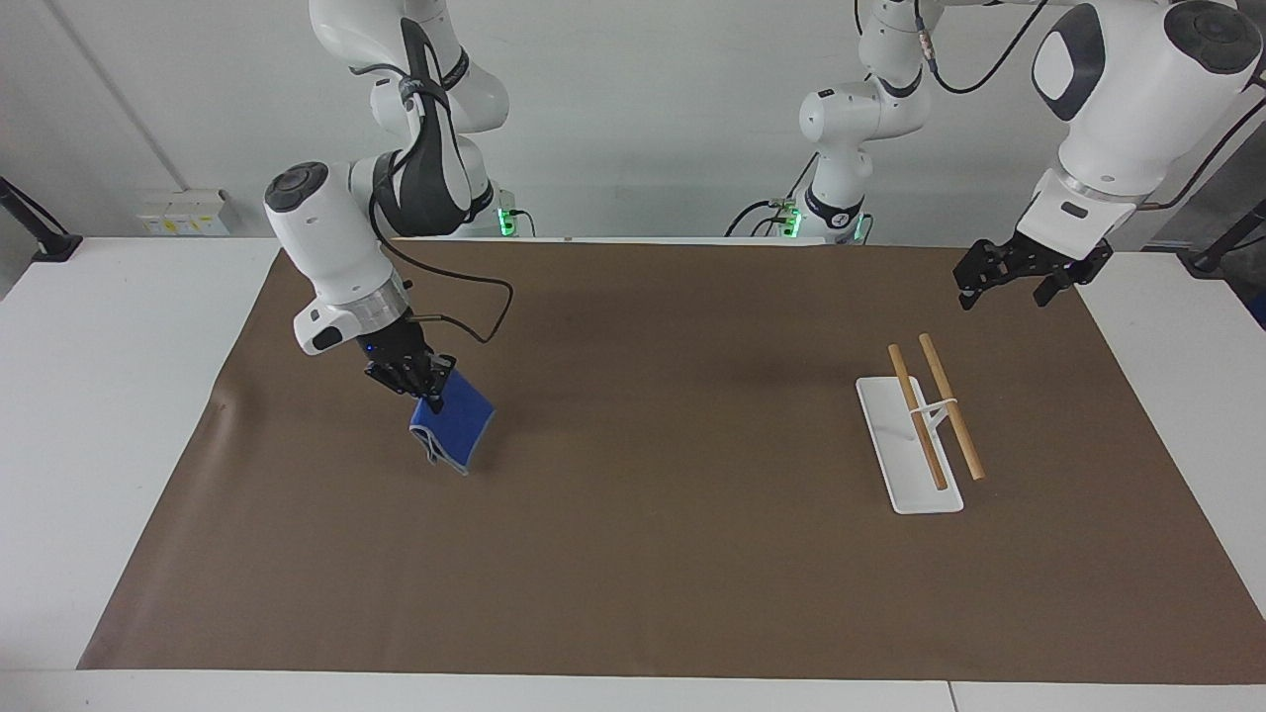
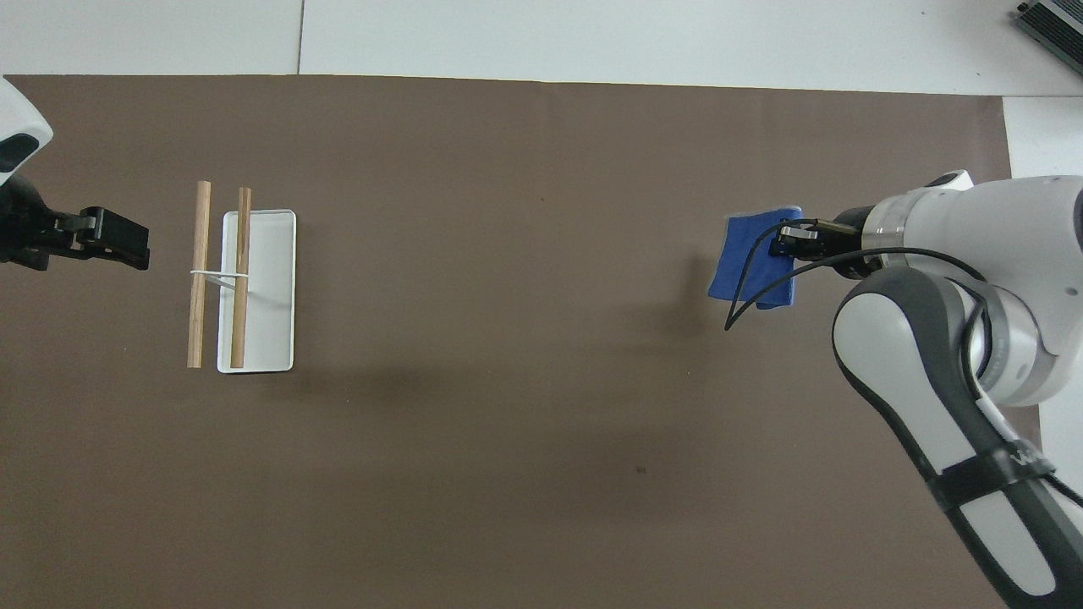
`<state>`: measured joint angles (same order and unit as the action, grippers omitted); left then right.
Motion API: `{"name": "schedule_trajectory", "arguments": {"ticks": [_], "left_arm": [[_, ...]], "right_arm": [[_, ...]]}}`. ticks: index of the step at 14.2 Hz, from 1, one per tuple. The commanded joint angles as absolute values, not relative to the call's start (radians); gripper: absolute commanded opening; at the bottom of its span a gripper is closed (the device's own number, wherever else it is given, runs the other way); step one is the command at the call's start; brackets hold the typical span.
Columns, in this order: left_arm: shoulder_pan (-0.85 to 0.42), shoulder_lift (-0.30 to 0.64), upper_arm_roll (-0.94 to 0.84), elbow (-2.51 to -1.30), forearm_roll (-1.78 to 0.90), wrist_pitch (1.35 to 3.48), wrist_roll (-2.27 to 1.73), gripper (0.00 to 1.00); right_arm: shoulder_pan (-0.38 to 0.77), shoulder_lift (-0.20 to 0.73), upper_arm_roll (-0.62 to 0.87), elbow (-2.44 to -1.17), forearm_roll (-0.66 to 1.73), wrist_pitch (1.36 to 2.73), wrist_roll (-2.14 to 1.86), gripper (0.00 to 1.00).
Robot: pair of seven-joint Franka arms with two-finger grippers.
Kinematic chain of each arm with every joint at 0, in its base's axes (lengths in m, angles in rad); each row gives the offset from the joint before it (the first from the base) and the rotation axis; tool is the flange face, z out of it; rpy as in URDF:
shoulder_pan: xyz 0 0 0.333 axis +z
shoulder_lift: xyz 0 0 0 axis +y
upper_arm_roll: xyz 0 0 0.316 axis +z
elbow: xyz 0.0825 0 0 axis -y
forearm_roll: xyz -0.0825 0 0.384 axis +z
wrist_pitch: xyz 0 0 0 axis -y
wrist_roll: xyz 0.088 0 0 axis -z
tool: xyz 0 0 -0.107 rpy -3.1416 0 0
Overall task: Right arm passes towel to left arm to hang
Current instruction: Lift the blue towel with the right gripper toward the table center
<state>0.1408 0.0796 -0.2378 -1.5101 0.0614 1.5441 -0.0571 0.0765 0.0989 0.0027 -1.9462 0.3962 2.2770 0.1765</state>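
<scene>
The blue towel [image 1: 453,425] [image 2: 755,262] hangs folded in the air, clear of the brown mat, at the right arm's end of the table. My right gripper [image 1: 425,392] [image 2: 783,243] is shut on its upper edge, tilted, with its loose black cable looping beside it. My left gripper [image 1: 1004,280] [image 2: 114,245] waits open in the air at the left arm's end of the table, over the mat's edge beside the rack, with nothing between its fingers. The rack is a white base [image 1: 890,460] [image 2: 271,296] carrying two wooden bars [image 1: 949,405] [image 2: 200,271].
A brown mat [image 1: 653,554] [image 2: 508,423] covers most of the white table. The white table top [image 1: 99,396] shows bare past the mat's edges at both ends.
</scene>
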Motion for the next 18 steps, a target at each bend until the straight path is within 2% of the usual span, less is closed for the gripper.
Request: {"name": "schedule_trajectory", "arguments": {"ticks": [1,10,14,18], "left_arm": [[0.149,0.049,-0.241,-1.548,0.080,1.563,-0.043,1.00],[0.147,0.049,-0.241,-1.548,0.080,1.563,-0.043,1.00],[0.147,0.049,-0.241,-1.548,0.080,1.563,-0.044,1.00],[0.147,0.032,-0.247,-1.549,0.078,1.557,-0.040,1.00]], "right_arm": [[0.072,0.101,0.038,-1.910,0.546,2.263,0.256,0.00],[0.075,0.087,0.095,-1.904,1.115,2.290,0.414,0.00],[0.220,0.100,0.098,-1.907,1.198,2.546,0.459,0.00],[0.265,0.104,0.098,-1.910,1.201,2.586,0.506,0.00]]}}
